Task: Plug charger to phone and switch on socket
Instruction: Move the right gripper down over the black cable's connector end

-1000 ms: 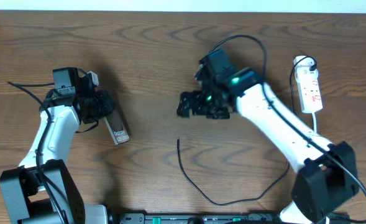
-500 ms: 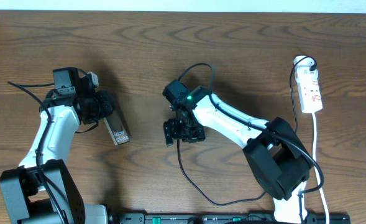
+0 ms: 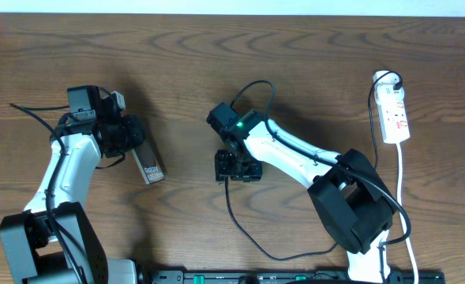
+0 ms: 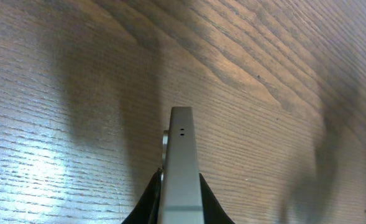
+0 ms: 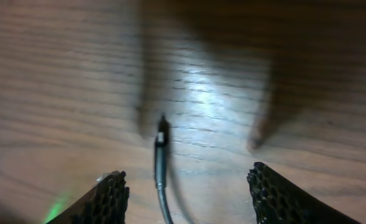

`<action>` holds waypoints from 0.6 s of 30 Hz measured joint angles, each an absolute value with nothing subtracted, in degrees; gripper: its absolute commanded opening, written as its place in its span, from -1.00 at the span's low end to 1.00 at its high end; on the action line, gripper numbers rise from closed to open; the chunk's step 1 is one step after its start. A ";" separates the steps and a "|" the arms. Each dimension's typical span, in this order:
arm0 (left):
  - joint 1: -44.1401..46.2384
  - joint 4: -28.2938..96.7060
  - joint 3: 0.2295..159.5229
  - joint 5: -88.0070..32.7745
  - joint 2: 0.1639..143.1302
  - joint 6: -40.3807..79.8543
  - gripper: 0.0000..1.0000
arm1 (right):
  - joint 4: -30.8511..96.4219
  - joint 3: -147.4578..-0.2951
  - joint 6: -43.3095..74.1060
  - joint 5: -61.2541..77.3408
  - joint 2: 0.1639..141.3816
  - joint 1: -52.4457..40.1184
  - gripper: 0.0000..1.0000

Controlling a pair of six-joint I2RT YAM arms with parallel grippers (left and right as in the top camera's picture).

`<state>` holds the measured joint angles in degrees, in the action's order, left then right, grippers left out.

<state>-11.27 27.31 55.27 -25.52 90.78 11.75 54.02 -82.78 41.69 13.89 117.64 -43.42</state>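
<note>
My left gripper [image 3: 133, 150] is shut on the phone [image 3: 149, 164], a thin flat slab held on its edge at the left of the table. The left wrist view shows the phone's grey edge [image 4: 181, 162] between the dark fingers [image 4: 179, 205]. The charger's thin black cable [image 3: 252, 244] curves across the front of the table. Its connector tip [image 5: 162, 134] lies on the wood between the open fingers of my right gripper [image 3: 238, 167], which hangs right over it; the fingers [image 5: 189, 193] do not touch it. The socket [image 3: 394, 110], a white power strip with red markings, lies at the far right.
The socket's white cord [image 3: 406, 205] runs down the right edge towards the front. A black plug [image 3: 395, 80] sits at the strip's far end. Both arms' thicker black cables loop above their wrists. A black rail [image 3: 279, 276] runs along the front edge.
My right arm swung left and down from the table's middle to over the cable's tip, then settled slightly right. The left arm and the phone have not moved.
</note>
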 measured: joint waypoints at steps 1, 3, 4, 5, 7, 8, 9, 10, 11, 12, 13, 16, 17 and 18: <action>-11.25 27.31 55.27 -25.52 90.76 11.75 -0.85 | 54.35 -82.78 42.30 13.34 117.64 -43.42 0.21; -11.27 27.40 55.27 -25.52 90.78 11.75 -0.85 | 54.50 -82.78 43.24 12.84 117.64 -43.42 0.22; -11.25 27.44 55.27 -25.52 90.78 11.75 -0.85 | 54.50 -82.78 43.48 12.67 117.64 -43.44 0.21; -11.25 27.46 55.27 -25.52 90.78 11.75 -0.85 | 54.50 -82.78 43.72 12.51 117.64 -43.44 0.22; -11.25 27.44 55.27 -25.52 90.78 11.75 -0.85 | 54.54 -82.78 44.27 12.16 117.64 -43.44 0.21; -11.25 27.44 55.27 -25.52 90.78 11.75 -0.85 | 54.54 -82.78 44.58 12.08 117.64 -43.44 0.21; -11.25 27.44 55.27 -25.52 90.78 11.75 -0.85 | 54.54 -82.78 44.84 11.94 117.64 -43.44 0.19; -11.25 27.44 55.27 -25.52 90.78 11.75 -0.85 | 54.46 -82.78 45.12 11.94 117.64 -43.46 0.19; -11.25 27.46 55.27 -25.52 90.78 11.75 -0.85 | 54.30 -82.78 45.60 11.90 117.64 -43.46 0.19; -11.27 27.44 55.27 -25.52 90.78 11.75 -0.85 | 54.15 -82.78 45.98 11.90 117.64 -43.48 0.19; -11.25 27.44 55.27 -25.52 90.78 11.75 -0.85 | 53.93 -82.78 46.28 11.92 117.64 -43.48 0.19; -11.25 27.44 55.27 -25.52 90.78 11.75 -0.85 | 53.56 -82.78 46.76 11.99 117.64 -43.48 0.18; -11.27 27.44 55.27 -25.52 90.78 11.75 -0.85 | 53.54 -82.78 46.83 12.01 117.64 -43.48 0.18; -11.25 27.44 55.27 -25.52 90.78 11.75 -0.86 | 53.56 -82.78 46.98 12.05 117.64 -43.48 0.18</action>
